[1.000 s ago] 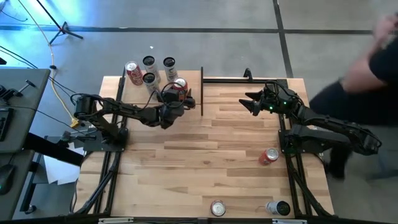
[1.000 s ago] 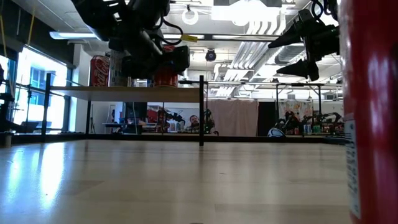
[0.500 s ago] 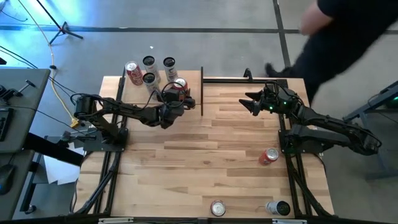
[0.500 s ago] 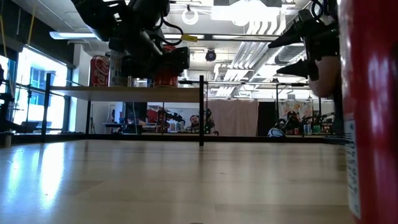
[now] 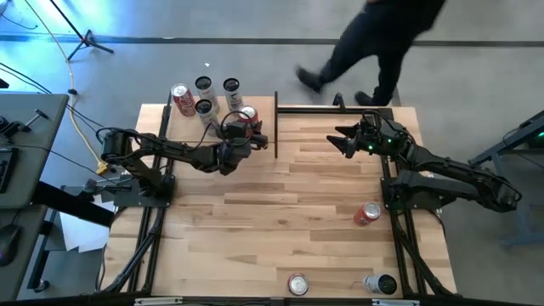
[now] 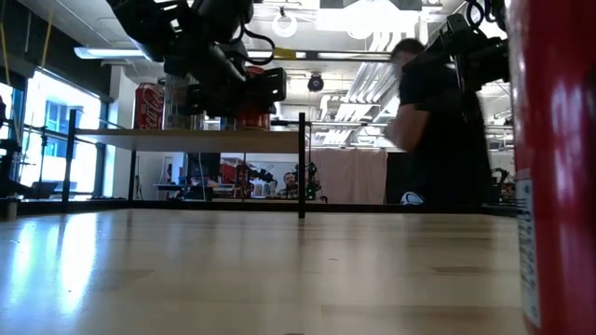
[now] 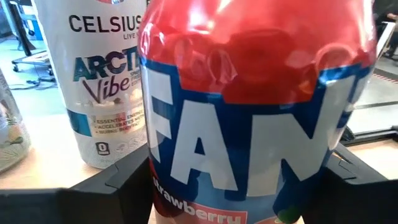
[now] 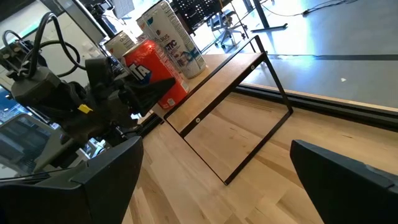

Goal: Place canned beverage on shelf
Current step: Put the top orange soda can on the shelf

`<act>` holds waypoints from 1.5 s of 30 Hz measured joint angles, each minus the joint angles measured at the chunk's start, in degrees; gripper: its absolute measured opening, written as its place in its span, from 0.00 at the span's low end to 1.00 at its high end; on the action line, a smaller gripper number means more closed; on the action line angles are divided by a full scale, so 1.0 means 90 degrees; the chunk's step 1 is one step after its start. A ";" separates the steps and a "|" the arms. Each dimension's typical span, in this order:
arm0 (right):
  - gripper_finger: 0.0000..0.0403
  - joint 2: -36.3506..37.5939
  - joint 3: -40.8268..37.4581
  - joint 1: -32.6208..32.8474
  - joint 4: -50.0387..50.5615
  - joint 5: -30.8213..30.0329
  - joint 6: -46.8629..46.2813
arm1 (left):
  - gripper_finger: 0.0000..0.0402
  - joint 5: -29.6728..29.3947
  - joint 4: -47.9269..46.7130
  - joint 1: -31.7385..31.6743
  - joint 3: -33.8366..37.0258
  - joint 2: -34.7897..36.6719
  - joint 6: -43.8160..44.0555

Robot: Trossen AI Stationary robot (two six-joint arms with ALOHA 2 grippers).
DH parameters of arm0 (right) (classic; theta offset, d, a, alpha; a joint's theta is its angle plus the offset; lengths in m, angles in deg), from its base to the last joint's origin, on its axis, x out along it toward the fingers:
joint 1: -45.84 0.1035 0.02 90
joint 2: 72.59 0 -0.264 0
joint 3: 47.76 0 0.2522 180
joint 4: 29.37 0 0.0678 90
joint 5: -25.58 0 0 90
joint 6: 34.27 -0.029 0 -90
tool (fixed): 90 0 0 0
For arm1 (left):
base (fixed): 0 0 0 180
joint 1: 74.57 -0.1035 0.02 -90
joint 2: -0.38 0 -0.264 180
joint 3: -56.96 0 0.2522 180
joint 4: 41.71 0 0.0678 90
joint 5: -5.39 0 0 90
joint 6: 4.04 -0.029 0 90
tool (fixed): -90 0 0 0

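Note:
The shelf (image 5: 263,115) stands at the table's far left, a pale board on thin black posts. Several cans stand on it, among them a white Celsius can (image 7: 99,81). A red Fanta can (image 5: 246,117) stands upright near the shelf's right end. My left gripper (image 5: 245,129) reaches over the shelf and is shut on this can (image 7: 249,106). My right gripper (image 5: 340,140) hangs open above the table's far right, with nothing between its fingers (image 8: 93,180). My left gripper pinches the Fanta can between its two fingers, one on each side of the lower body (image 7: 155,180). The fingers (image 7: 118,186) lie about level and come from the table's near left. The can stays upright, its base at the shelf board (image 6: 186,140).
A red can (image 5: 367,212) stands on the table by the right arm's base. Two more cans (image 5: 297,284) (image 5: 380,284) are at the near edge. A red can (image 6: 554,167) stands close before the low camera. A person (image 5: 382,34) walks past beyond the far edge.
My left gripper has kept its place at the shelf and drawn its fingers in on the Fanta can, which stays upright where it was. Behind the table a person has walked from the right toward the middle.

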 joint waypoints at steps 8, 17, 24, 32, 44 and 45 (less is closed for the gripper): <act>0.98 0.0000 0.0000 -0.0001 -0.0002 -0.0001 0.0001 | 0.67 0.0304 0.0075 0.0010 -0.0302 -0.0178 -0.0055; 0.98 0.0000 0.0000 -0.0001 0.0004 -0.0001 0.0000 | 0.67 -0.0982 -0.0207 0.0090 -0.2079 -0.1651 -0.0966; 0.98 -0.0002 0.0000 0.0001 0.0048 0.0000 -0.0001 | 0.67 -0.1371 -0.0427 0.0119 -0.2664 -0.2028 -0.0814; 0.98 -0.0001 0.0000 0.0001 0.0049 0.0000 -0.0001 | 0.67 -0.1420 -0.0476 0.0017 -0.2664 -0.2028 -0.0611; 0.98 -0.0001 0.0000 0.0001 0.0049 -0.0001 -0.0002 | 0.67 -0.1351 -0.0513 -0.0381 -0.2664 -0.2025 -0.0260; 0.98 -0.0002 0.0000 0.0001 0.0048 -0.0001 0.0001 | 0.67 -0.1267 -0.0516 -0.0428 -0.2664 -0.2025 -0.0220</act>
